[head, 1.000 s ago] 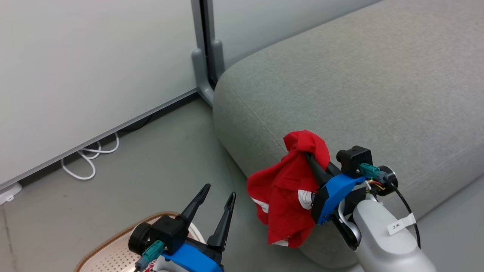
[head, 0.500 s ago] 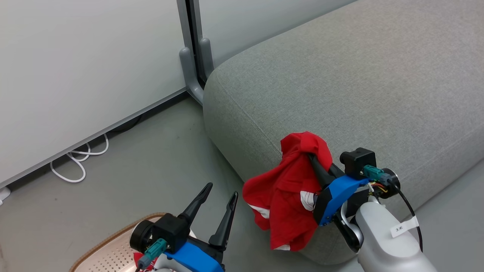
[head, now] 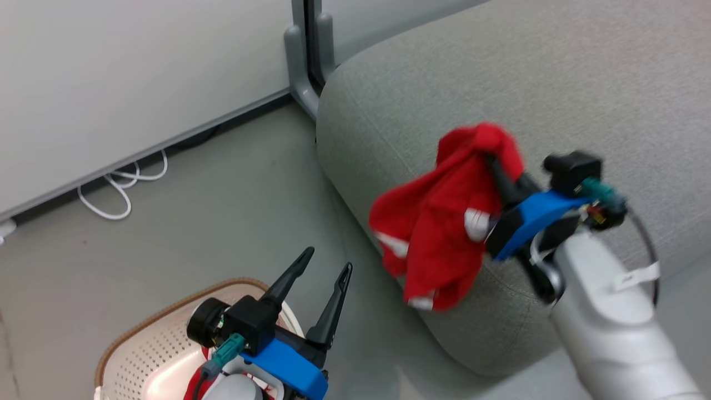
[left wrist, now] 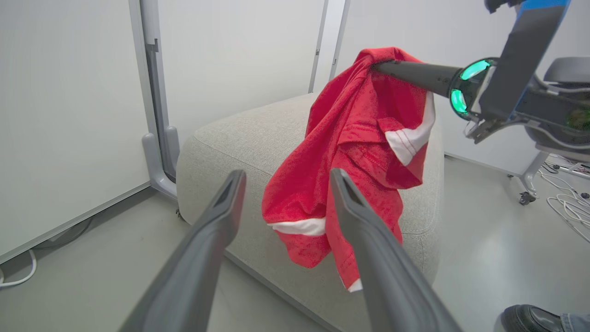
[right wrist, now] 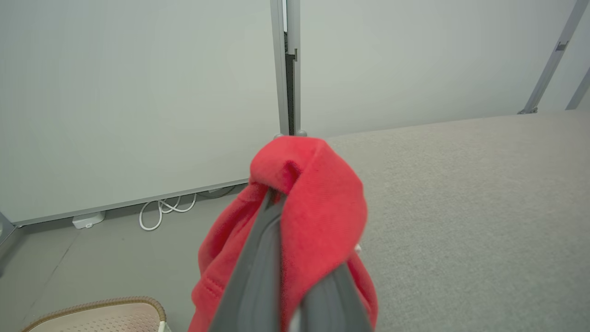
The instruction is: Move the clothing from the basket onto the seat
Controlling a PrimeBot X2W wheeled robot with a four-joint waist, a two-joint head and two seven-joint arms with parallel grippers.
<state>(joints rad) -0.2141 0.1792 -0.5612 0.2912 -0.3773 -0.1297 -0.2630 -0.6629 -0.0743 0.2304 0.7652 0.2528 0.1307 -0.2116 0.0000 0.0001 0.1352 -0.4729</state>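
The right hand (head: 491, 164) is clamped shut on a red garment (head: 439, 228) with white stripes. Its two dark fingers are pressed together and their tips are buried in a fold at the top of the cloth. The garment (left wrist: 332, 152) hangs in the air at the rounded corner of the light-grey seat (head: 500, 83). Its gathered top is raised above the seat's upper surface, and the rest drapes down in front of the seat's side. Whether the cloth brushes the upholstery I cannot tell. In the right wrist view the bunched fabric (right wrist: 318, 203) sits over the seat's (right wrist: 461, 207) near edge. The left hand (head: 328, 261) stands spread wide and holds nothing. It is low and off the seat's corner, with its fingers pointing towards the hanging garment. Below it the cream basket (head: 144, 344) with a brown rim rests on the floor (head: 222, 211), near the seat's corner but apart from it. A scrap of red cloth (head: 194, 386) shows inside the basket. A grey post (head: 303, 50) rises just behind the seat's corner, and a white cable (head: 111, 189) lies on the floor farther out from the seat. A dark shoe (left wrist: 525, 318) shows on the floor beside the seat.
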